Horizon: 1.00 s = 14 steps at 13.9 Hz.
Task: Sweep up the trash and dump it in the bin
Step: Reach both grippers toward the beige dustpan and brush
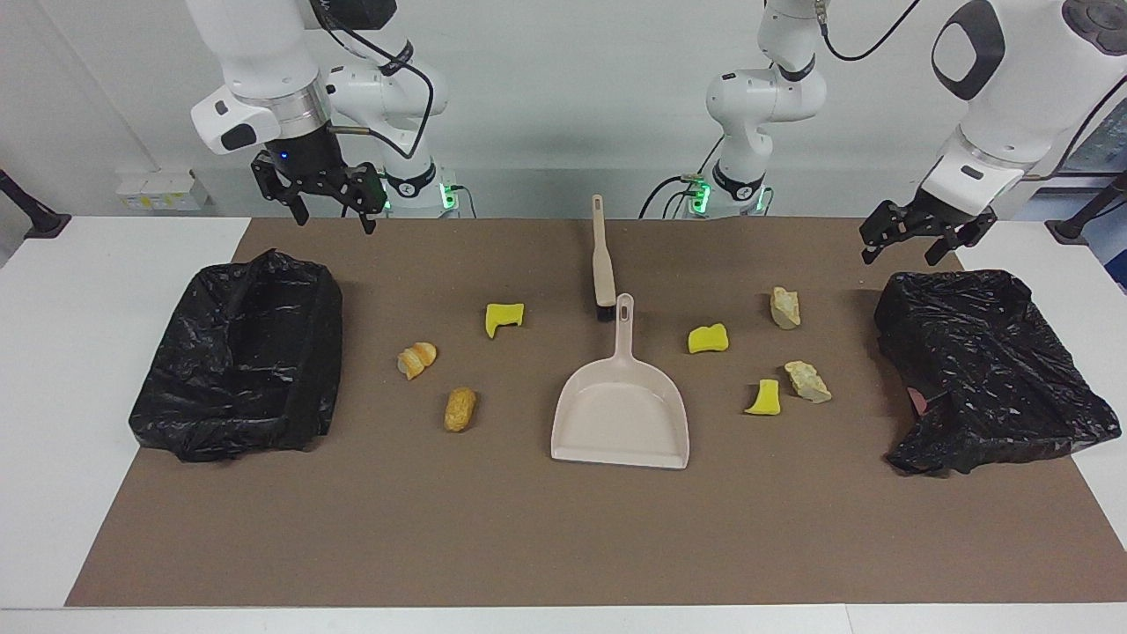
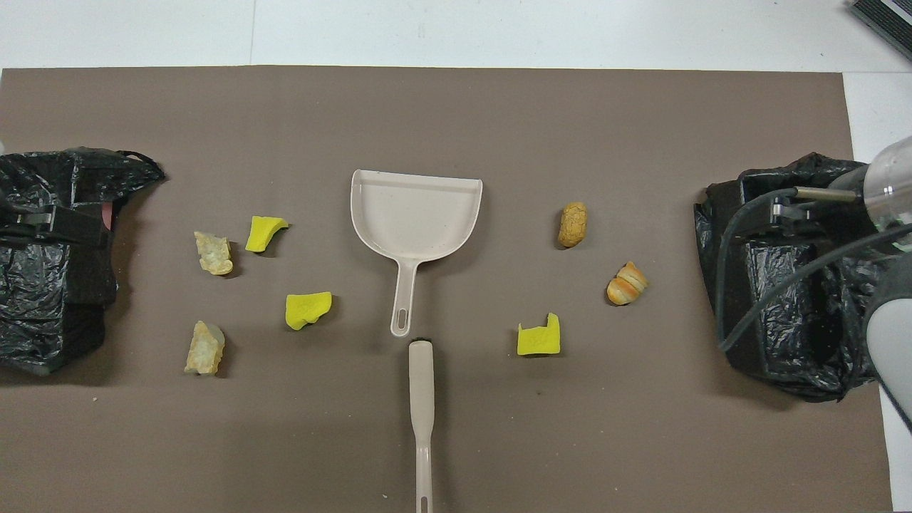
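Seven bits of trash lie on the brown mat. Toward the left arm's end are two yellow sponge chunks (image 1: pixel 708 338) (image 1: pixel 764 398) and two pale beige lumps (image 1: pixel 784 307) (image 1: pixel 806 380). Toward the right arm's end are a third yellow chunk (image 1: pixel 504 318) and two orange-brown bread pieces (image 1: pixel 416 359) (image 1: pixel 460 409). A beige dustpan (image 1: pixel 621 414) lies mid-mat, its handle toward the robots. A beige brush (image 1: pixel 603 264) lies just nearer the robots. My right gripper (image 1: pixel 335 218) is open, raised near one black bin (image 1: pixel 242 352). My left gripper (image 1: pixel 900 255) is open, raised by the other bin (image 1: pixel 986 370).
Both bins are lined with black bags and stand at the two ends of the mat (image 1: pixel 563 528). The white table shows around the mat. In the overhead view the dustpan (image 2: pixel 417 214) and brush (image 2: pixel 421 399) lie in one line at mid-mat.
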{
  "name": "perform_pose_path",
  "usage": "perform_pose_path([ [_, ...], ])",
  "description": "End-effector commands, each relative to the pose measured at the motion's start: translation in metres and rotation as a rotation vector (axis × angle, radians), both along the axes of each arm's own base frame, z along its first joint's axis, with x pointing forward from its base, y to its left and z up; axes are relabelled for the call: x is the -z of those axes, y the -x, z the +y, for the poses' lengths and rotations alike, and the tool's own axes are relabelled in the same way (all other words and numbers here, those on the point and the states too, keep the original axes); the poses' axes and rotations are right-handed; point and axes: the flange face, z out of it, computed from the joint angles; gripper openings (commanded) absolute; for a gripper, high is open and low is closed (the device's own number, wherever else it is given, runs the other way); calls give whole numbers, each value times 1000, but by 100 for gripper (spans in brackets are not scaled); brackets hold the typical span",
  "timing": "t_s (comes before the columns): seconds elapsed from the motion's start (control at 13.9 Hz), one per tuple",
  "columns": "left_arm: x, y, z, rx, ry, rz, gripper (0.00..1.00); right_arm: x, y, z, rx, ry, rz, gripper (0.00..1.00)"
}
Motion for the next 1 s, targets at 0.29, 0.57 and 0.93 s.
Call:
perform_pose_path([
  [0.29,-4,5,1,12,-15,7,100,0,2,-1,-17,-13,-16,100],
  [0.57,6,12,-4,26,-11,28,100,0,2,-1,-29,-12,-17,100],
  [0.93,26,15,-28,76,42,67,100,10,-3,4,-56,-16,-38,100],
])
